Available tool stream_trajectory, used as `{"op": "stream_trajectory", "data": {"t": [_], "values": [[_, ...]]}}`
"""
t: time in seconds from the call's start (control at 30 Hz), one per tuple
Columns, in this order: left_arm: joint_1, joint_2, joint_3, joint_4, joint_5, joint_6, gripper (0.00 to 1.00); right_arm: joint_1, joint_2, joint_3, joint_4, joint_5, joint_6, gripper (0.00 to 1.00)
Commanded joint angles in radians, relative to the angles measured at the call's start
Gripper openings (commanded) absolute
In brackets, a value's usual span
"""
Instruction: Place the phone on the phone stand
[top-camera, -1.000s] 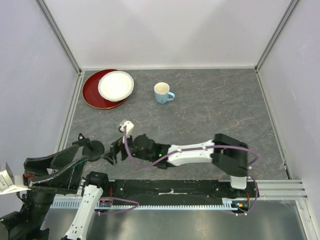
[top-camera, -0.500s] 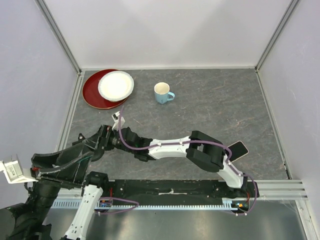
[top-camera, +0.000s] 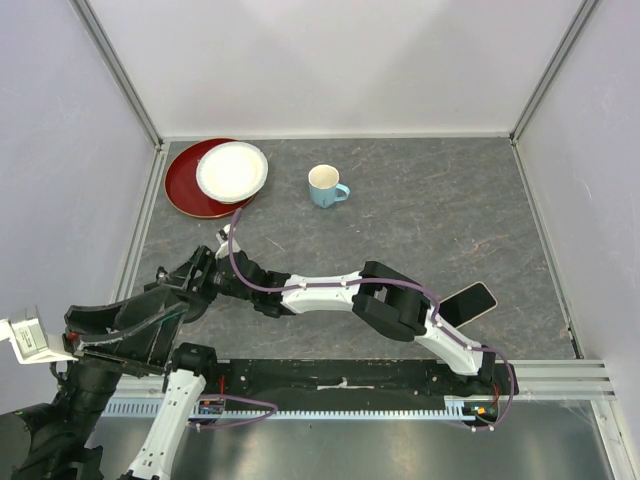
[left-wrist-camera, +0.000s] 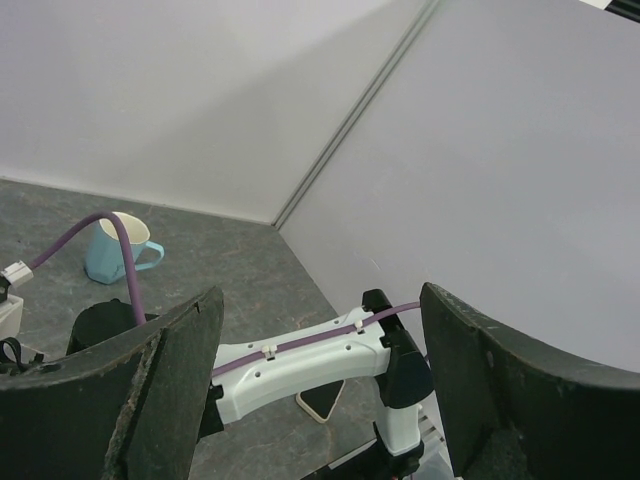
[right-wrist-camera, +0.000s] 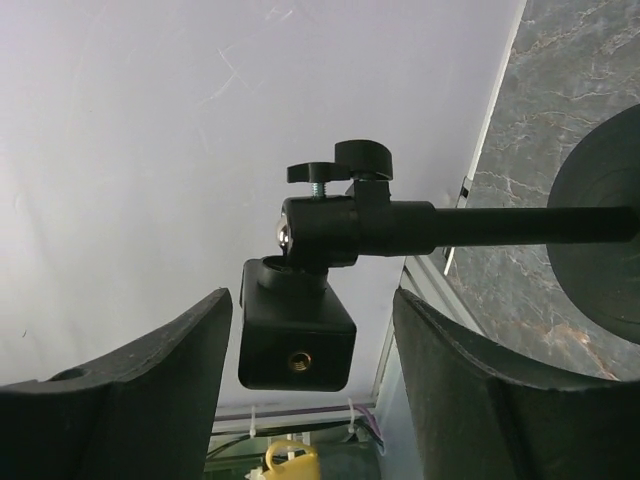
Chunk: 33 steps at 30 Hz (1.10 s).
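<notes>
Phone (top-camera: 467, 302) first: it's a flat rectangular smartphone with rounded corners, dark side up with a pale edge. It's lying flat on the grey marbled table (top-camera: 420, 230) over on the right, partly tucked behind the right arm's elbow.

Going left to right in the overhead view, the left arm and the right gripper bunch up at the near left, and it's a black-on-black mess. I can't really pick the stand out there.

The wrist cams sort that out. The left gripper (left-wrist-camera: 320, 310) has its fingers spread wide with nothing between them. Through the gap you see the light blue ceramic cup (left-wrist-camera: 110, 250), the right arm's white forearm link (left-wrist-camera: 300, 360) and a corner of the phone (left-wrist-camera: 322, 400) under it.

The right wrist cam is the only one that shows the small black phone stand (right-wrist-camera: 350, 228) properly: round disc base (right-wrist-camera: 605, 250), thin rod, knobbed clamp and a square block head. The right gripper (right-wrist-camera: 312, 300) is also wide open and gripping nothing. The block head sits in the gap between its fingers, and I can't tell whether they touch.

Further back, the overhead shows a white round plate (top-camera: 232, 172) stacked on a dark red round plate (top-camera: 180, 190), with the cup to their right.

So the phone is well apart from both grippers, across the table to their right.
</notes>
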Motion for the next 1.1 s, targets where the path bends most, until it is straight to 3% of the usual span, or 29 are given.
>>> {"op": "stream_trajectory", "data": {"t": [0.0, 0.13, 0.23, 0.4, 0.57, 0.6, 0.7, 0.8, 1.07], "values": [[0.001, 0.016, -0.006, 0.004, 0.02, -0.013, 0.85, 0.001, -0.007, 0.037, 0.007, -0.007, 0.037, 0.72], [0.001, 0.011, -0.022, 0.004, 0.022, -0.013, 0.85, 0.003, 0.001, 0.037, 0.016, -0.018, 0.051, 0.72], [-0.001, 0.011, -0.032, 0.004, 0.025, -0.018, 0.85, 0.001, 0.001, 0.039, 0.014, -0.018, 0.051, 0.63], [0.001, 0.014, -0.045, 0.006, 0.034, -0.022, 0.85, -0.01, -0.007, 0.048, 0.019, -0.024, 0.048, 0.36], [0.001, 0.008, -0.065, 0.006, 0.036, -0.021, 0.85, -0.04, -0.1, -0.056, 0.047, -0.061, -0.018, 0.03], [-0.001, 0.006, -0.071, 0.006, 0.036, -0.021, 0.85, -0.057, -0.122, -0.075, 0.042, -0.08, -0.065, 0.0], [-0.001, 0.005, -0.088, 0.006, 0.04, -0.026, 0.85, -0.112, -0.232, -0.197, 0.045, -0.111, -0.133, 0.0], [0.001, -0.001, -0.107, 0.006, 0.043, -0.033, 0.85, -0.184, -0.413, -0.428, 0.056, -0.128, -0.155, 0.0], [0.001, -0.012, -0.19, 0.049, 0.077, -0.065, 0.84, -0.41, -0.777, -0.92, 0.157, -0.2, -0.124, 0.0]]}}
